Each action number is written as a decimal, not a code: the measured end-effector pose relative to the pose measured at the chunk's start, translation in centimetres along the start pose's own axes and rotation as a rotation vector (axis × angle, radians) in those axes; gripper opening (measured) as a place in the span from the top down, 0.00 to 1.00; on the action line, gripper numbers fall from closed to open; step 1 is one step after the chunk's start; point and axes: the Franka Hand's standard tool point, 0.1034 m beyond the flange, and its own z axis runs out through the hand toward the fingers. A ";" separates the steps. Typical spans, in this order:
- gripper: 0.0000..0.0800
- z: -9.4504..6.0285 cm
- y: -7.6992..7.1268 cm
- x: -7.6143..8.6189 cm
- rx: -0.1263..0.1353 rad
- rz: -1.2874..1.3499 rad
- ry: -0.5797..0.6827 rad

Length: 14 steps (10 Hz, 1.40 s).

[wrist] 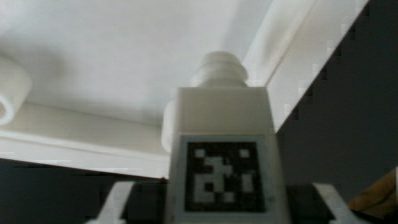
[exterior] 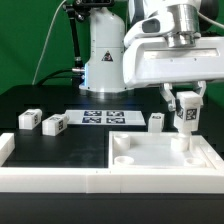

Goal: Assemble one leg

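Your main risk from here is a miss at the socket. The leg (exterior: 186, 117) hangs upright over the panel (exterior: 140, 158), at its far corner on the exterior view's right. In the wrist view the peg (wrist: 219, 68) shows close beside the panel's raised rim (wrist: 299, 55), and the hole itself cannot be made out. I also cannot tell whether the peg touches the panel yet. If you go down off-centre, the peg would likely land on the rim or the flat floor. That would tilt the leg in the grip, or push the panel across the worktop (exterior: 60, 148). The hold is at the end away from the peg, so any side load at the tip would lever the leg loose. A spare leg (exterior: 157, 121) lies just behind the panel and near the gripper (exterior: 186, 104), so a wide sideways correction could knock it. Two more (exterior: 28, 120) (exterior: 54, 124) sit well clear at the exterior view's left, beside the marker board (exterior: 103, 118). The arm reaches in from the upper right of the exterior frame with the wrist pointing down at a slant. The jaws are closed on the leg, one on either side of its tagged face.
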 end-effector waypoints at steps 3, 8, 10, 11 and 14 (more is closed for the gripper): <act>0.64 1.2 0.6 1.5 0.001 -0.022 0.002; 0.64 1.6 0.5 1.7 0.006 -0.022 -0.005; 0.64 1.8 0.4 1.9 0.012 -0.023 -0.024; 0.64 2.0 0.5 1.8 0.012 -0.023 -0.028; 0.64 2.3 0.5 1.6 0.014 -0.017 -0.035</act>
